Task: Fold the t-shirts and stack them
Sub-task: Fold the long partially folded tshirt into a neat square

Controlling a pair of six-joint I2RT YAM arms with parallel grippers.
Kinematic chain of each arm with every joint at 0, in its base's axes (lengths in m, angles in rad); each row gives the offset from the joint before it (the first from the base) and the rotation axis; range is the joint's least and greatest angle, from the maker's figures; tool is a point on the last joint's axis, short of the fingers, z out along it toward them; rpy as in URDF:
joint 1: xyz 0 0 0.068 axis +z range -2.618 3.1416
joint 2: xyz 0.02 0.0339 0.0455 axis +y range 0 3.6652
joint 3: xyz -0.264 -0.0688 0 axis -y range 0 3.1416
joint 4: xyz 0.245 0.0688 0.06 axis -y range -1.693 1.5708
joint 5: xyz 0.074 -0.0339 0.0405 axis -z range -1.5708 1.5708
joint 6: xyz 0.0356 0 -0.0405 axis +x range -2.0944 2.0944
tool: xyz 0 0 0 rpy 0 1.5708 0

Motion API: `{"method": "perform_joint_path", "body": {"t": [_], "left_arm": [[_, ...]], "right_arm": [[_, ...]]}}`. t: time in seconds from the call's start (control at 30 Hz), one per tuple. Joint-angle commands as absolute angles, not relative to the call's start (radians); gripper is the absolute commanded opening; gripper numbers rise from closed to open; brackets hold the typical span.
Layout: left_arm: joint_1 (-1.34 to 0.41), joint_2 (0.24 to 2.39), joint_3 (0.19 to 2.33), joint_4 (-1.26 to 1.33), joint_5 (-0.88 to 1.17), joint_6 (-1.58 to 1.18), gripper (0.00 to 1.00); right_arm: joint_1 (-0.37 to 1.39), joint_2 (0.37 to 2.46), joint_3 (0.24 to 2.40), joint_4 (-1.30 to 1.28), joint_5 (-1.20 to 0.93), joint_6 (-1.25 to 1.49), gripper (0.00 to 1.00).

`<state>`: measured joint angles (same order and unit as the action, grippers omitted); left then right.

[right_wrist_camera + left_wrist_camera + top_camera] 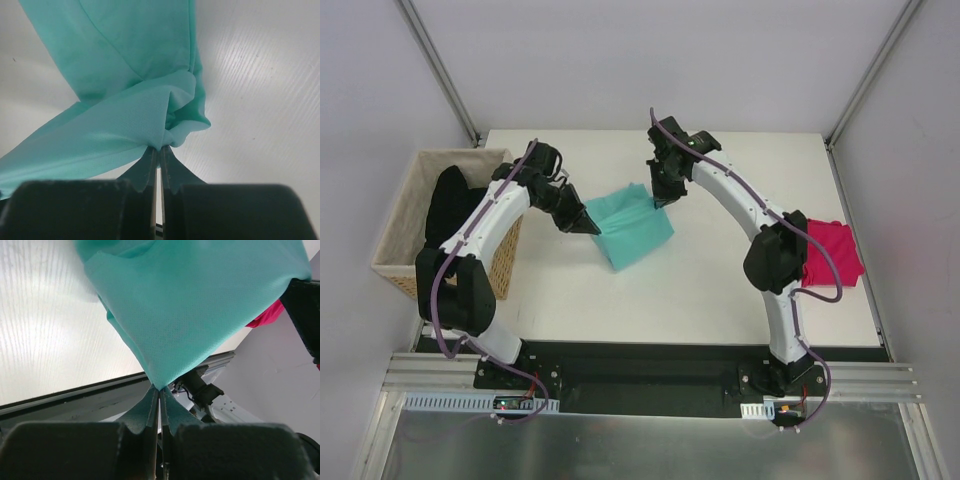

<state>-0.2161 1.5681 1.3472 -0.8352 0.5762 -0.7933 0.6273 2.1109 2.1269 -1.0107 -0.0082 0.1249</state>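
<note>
Basket (398, 225): wicker, off the table's left edge, beside the left arm. It holds a dark cloth (448, 200) heaped against its far-right side. What kind of garment it is cannot be told, and the arm covers part of it.

Teal t-shirt (632, 228): over the middle of the table (620, 300), spread between the two grippers.
- Left gripper (159, 390): fingers pressed together, pinching the shirt's left corner at the very tips. The cloth fans out from the pinch.
- Right gripper (159, 149): fingers pressed together on a bunched fold at the shirt's far-right edge.

Pink t-shirt (832, 255): a folded pile near the table's right edge, well apart from the teal one.

Hidden or unclear:
- The right arm's elbow covers the pink t-shirt's left side. In the left wrist view only a sliver of it shows behind the teal cloth.
- Whether the teal shirt's near end touches the table cannot be told.
- Its sleeves and collar cannot be made out in any view.
- Both wrist views cut the teal shirt off at the frame edge.
</note>
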Motion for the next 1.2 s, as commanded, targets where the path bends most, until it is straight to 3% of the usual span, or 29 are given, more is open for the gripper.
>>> {"method": "perform_joint_path", "body": {"t": [0.0, 0.33, 1.1, 1.13, 1.17], "left_arm": [[-0.177, 1.618, 1.428, -0.854, 0.614, -0.753, 0.00], [-0.129, 1.721, 1.539, -0.853, 0.638, -0.726, 0.00], [-0.107, 1.775, 1.491, -0.853, 0.581, -0.692, 0.00], [-0.107, 1.775, 1.490, -0.851, 0.583, -0.692, 0.00], [-0.107, 1.775, 1.488, -0.853, 0.581, -0.692, 0.00]], "right_arm": [[0.591, 2.166, 2.236, -1.052, -0.023, 0.077, 0.01], [0.555, 2.256, 2.307, -0.967, -0.118, 0.012, 0.01], [0.537, 2.385, 2.321, -0.871, -0.253, -0.060, 0.01], [0.537, 2.385, 2.325, -0.870, -0.250, -0.060, 0.02], [0.537, 2.384, 2.330, -0.867, -0.250, -0.060, 0.11]]}}
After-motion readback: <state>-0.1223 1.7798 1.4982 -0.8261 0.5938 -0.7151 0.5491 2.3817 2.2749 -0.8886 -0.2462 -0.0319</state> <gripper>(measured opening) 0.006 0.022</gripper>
